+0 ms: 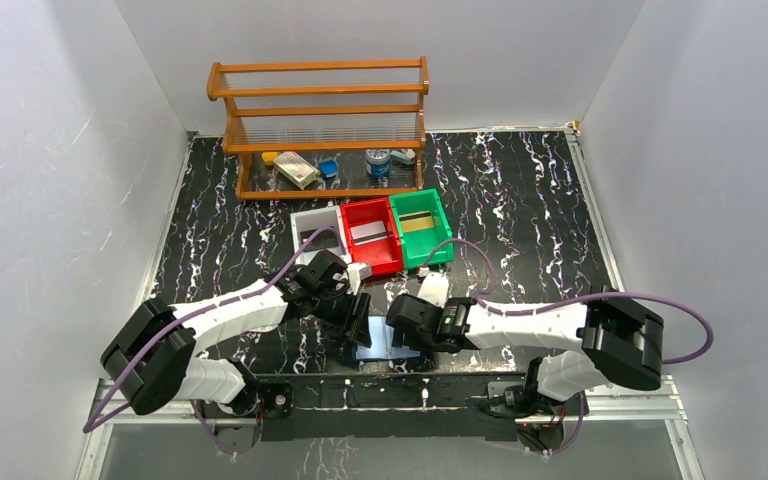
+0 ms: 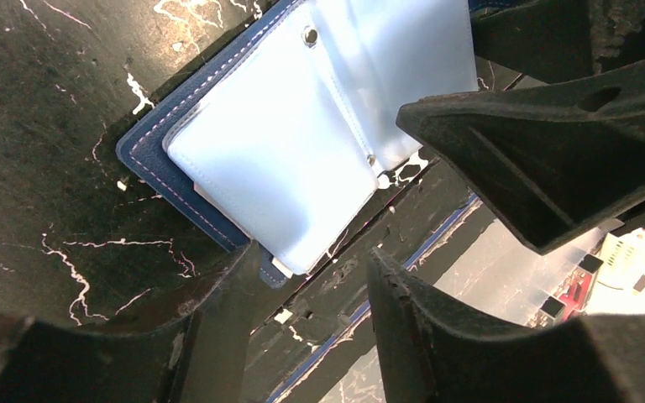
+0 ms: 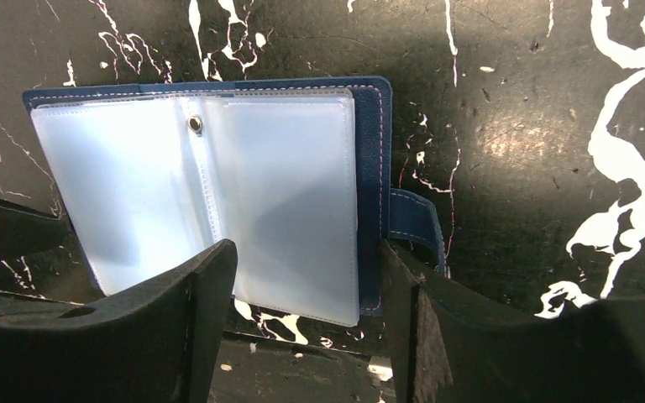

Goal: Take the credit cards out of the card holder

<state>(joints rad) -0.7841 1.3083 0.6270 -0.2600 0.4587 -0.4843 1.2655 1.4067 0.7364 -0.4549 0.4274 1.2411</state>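
Reaches inward from the near edge with the left arm (image 1: 240,310) and the right arm (image 1: 530,322), forearms low and nearly level, wrists close together at centre. Points the left gripper (image 2: 311,260) downward, black fingers (image 2: 437,336) parted with a clear gap. Holds the right gripper (image 3: 304,252) likewise tipped down, fingers (image 3: 189,323) spread wide, just beside the left's.

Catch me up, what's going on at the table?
A card holder lies open on the black table, clear sleeves up, with both arms working at it. The right gripper straddles the edge of one sleeve, jaws open. The left gripper sits at a corner of the holder, jaws also apart. No card is pinched yet.
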